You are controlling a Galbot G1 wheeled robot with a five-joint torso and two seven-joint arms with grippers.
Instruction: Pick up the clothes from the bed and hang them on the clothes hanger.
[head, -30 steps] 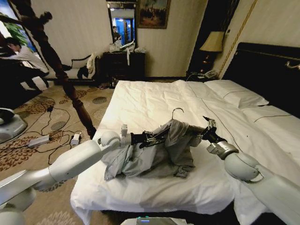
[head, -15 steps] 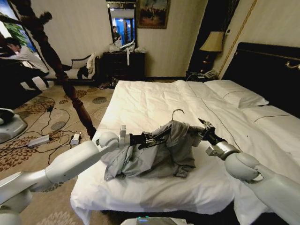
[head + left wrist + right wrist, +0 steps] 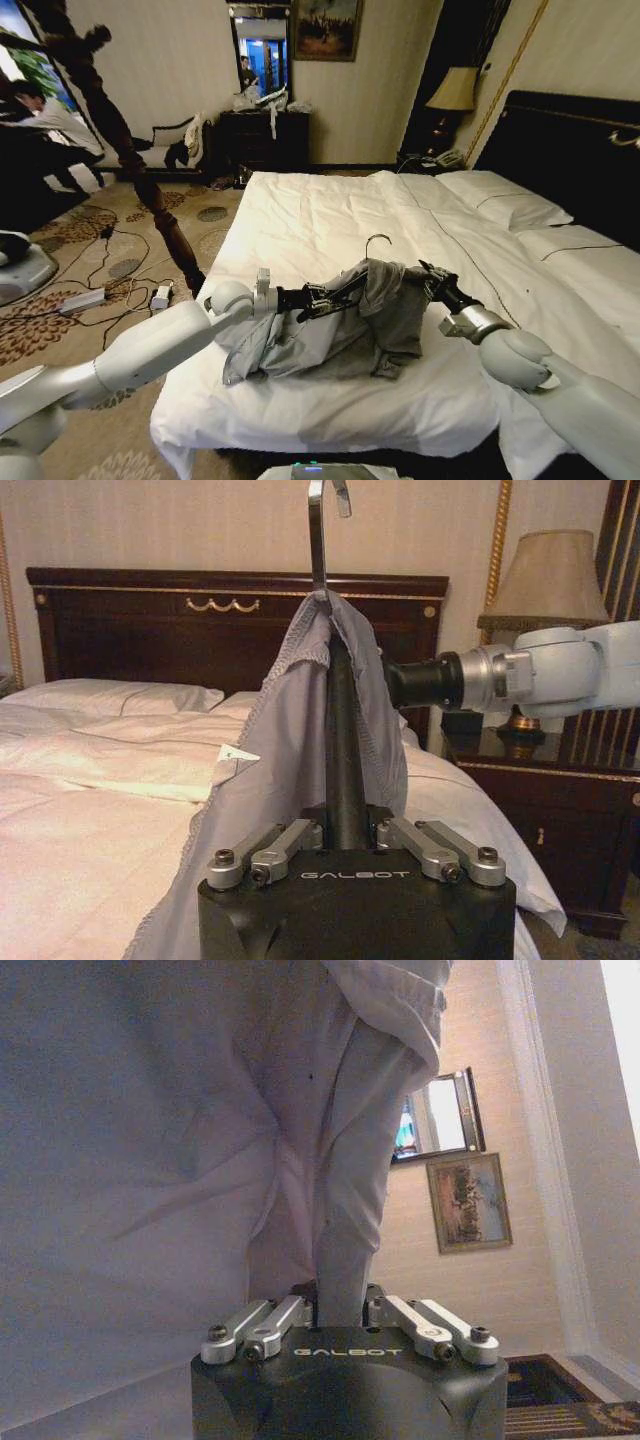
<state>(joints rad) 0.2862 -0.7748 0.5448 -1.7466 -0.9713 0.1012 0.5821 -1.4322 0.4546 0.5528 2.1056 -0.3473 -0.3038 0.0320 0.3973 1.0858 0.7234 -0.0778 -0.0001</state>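
The light grey clothes (image 3: 330, 340) lie bunched on the white bed (image 3: 330, 220), with their upper part draped over the dark clothes hanger (image 3: 345, 283). The hanger's wire hook (image 3: 377, 240) sticks up above the fabric. My left gripper (image 3: 328, 293) is shut on the hanger's dark bar (image 3: 345, 720), just left of the fabric. In the left wrist view the shirt (image 3: 285, 740) hangs around that bar below the hook (image 3: 317, 530). My right gripper (image 3: 432, 277) is shut on a fold of the shirt (image 3: 350, 1190) at the hanger's right end.
A tall dark wooden coat stand (image 3: 150, 190) rises left of the bed over carpet strewn with cables (image 3: 100, 290). White pillows (image 3: 505, 200) and a dark headboard (image 3: 570, 150) lie to the right. A lamp (image 3: 455, 90) stands on the nightstand behind.
My right gripper has closed from wide open onto a fold of the shirt. The left gripper and hanger have barely shifted.
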